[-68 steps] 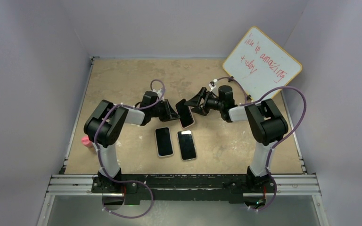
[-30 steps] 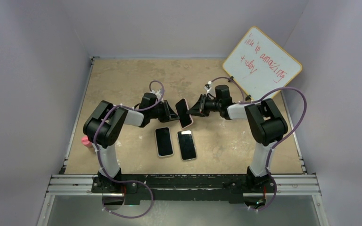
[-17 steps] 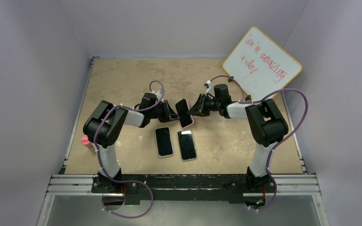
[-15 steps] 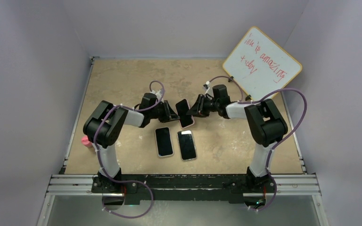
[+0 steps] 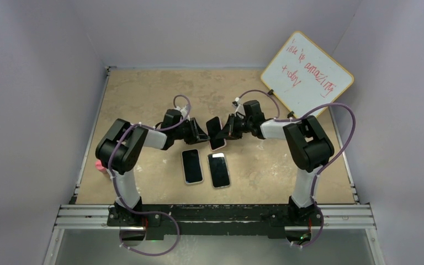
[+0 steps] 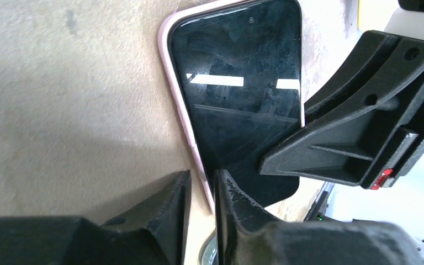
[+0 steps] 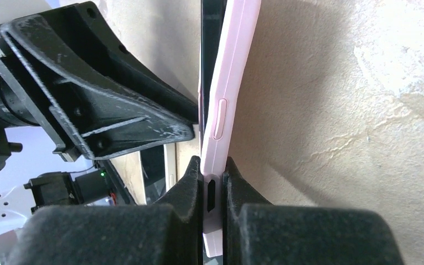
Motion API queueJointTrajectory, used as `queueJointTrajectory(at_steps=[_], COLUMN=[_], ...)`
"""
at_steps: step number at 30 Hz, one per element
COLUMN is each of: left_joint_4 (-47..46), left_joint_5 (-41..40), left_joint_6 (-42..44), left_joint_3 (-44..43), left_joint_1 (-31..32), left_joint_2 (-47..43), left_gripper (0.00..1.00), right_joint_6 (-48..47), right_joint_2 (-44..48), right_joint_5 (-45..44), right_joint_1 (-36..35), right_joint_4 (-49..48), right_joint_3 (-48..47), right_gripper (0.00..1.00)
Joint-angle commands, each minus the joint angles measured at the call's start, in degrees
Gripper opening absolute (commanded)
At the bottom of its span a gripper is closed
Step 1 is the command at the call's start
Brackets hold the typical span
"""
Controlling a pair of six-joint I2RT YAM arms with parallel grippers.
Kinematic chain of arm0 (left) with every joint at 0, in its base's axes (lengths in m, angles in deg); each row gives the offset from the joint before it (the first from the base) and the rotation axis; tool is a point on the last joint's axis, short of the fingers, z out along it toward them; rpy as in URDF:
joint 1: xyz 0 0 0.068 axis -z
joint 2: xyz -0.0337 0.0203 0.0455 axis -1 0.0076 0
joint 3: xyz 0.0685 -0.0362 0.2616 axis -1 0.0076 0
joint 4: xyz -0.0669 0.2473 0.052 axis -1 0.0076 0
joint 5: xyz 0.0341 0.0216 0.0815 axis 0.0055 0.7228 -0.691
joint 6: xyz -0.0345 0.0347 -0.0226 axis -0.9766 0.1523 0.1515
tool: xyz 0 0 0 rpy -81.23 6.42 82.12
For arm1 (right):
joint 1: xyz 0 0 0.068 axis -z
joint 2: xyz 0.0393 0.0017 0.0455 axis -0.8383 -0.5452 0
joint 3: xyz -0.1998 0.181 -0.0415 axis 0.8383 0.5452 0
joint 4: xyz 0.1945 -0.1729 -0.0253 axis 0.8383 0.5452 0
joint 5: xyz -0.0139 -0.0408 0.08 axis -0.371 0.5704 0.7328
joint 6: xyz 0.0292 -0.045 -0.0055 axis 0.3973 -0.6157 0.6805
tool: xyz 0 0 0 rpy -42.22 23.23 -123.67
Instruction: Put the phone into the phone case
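You had the phone (image 6: 237,83) sitting in the pink phone case (image 7: 229,83) around the middle of the worktop (image 5: 143,94), tipped up on edge. The left gripper (image 6: 201,215) was opening at one long side and the right gripper (image 7: 212,185) was pinching the opposite side by the button. The glass looked slick and rigid and the case rim soft and flexy, so I'd reckon holding the case edges beat touching the screen, with only gentle squeezing near the corners

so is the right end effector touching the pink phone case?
Touching. The right wrist view shows the right end effector pinching the pink phone case on its long side by the button, no gap either side.
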State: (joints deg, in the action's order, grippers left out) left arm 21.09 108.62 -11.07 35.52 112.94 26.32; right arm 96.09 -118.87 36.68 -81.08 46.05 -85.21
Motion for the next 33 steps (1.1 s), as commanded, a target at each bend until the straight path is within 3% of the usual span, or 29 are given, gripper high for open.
queueJointTrajectory(at_steps=[1, 8, 10, 12, 19, 26, 33], left_joint_4=[2.88, 11.25, 14.90, 18.10, 17.57, -3.26, -14.41], left_joint_5=[1.58, 3.76, 4.50, 5.42, 12.78, 20.30, 21.97], left_joint_6=[1.19, 2.98, 4.68, 6.34, 5.58, -6.35, -13.61], left_joint_3=[1.78, 1.05, -0.04, -0.57, 3.16, 12.33, 16.65], left_joint_1=[-3.36, -6.92, -7.03, -7.03, -7.03, -7.03, -7.03], left_joint_2=[-5.75, -19.51, -23.05, -26.43, -36.29, -40.90, -44.08], left_gripper=[0.30, 0.63, 0.80, 0.86, 0.88, 0.86, 0.81], right_joint_6=[-1.04, 1.05, 2.56, 4.39, 15.76, 18.11, 18.81], right_joint_2=[5.01, 11.58, 13.74, 16.06, 25.54, 33.17, 37.47], right_joint_5=[-0.52, 1.92, 3.03, 4.33, 8.85, 7.19, 3.22], right_joint_1=[-0.45, -0.40, -0.40, -0.42, -0.87, -6.60, -9.48], right_joint_4=[1.08, -5.22, -7.75, -10.33, -26.55, -30.16, -32.37], right_joint_3=[-0.84, 3.20, 4.86, 6.60, 15.05, 15.87, 16.49], right_gripper=[0.00, 0.00, 0.00, 0.00, 0.00, 0.00, 0.00])
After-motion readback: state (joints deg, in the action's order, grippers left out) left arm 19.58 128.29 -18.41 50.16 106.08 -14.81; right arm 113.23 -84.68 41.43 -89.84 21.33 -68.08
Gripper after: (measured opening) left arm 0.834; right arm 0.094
